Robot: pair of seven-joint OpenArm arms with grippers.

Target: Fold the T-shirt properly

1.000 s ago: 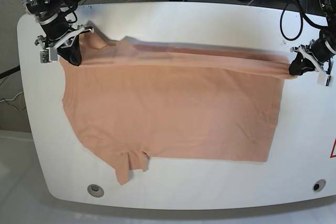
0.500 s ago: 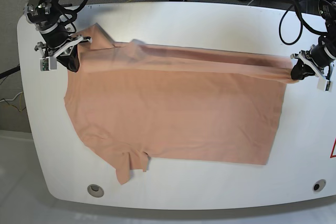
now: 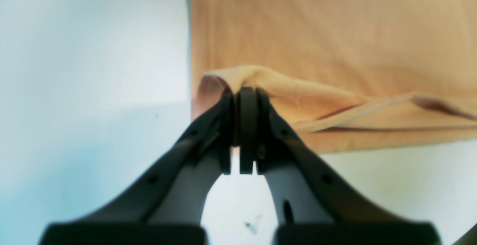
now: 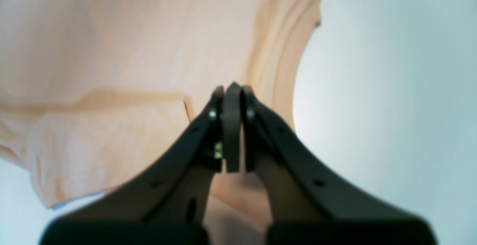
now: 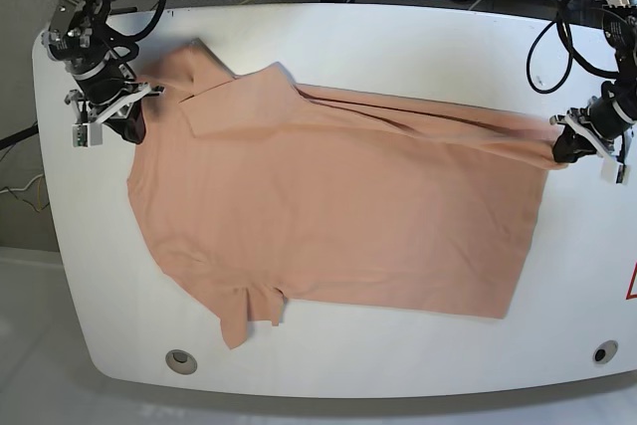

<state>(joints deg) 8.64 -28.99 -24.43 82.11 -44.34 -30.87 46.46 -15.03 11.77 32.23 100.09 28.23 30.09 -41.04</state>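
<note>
Near the white table's [image 5: 328,365] front edge, the soft salmon-pink cotton T-shirt [image 5: 338,206] is lying spread flat. Farther back, the left black gripper is pinching its far edge. The wrist views are revealing what the base view hides: the left gripper [image 3: 244,92] is clamping a bunched hem corner, the right gripper [image 4: 231,88] hovering closed and empty above the cloth.

blur: T-shirt [image 5: 338,206] hem by left gripper [image 5: 563,144] | cut off: T-shirt, both wrist views

Two black jointed arms, looped black cables trailing from each. Left hand [image 5: 567,141], right hand [image 5: 127,116]: white bracket plates at wrists; matte black tapered fingers [image 3: 223,125], small round screw holes.
</note>
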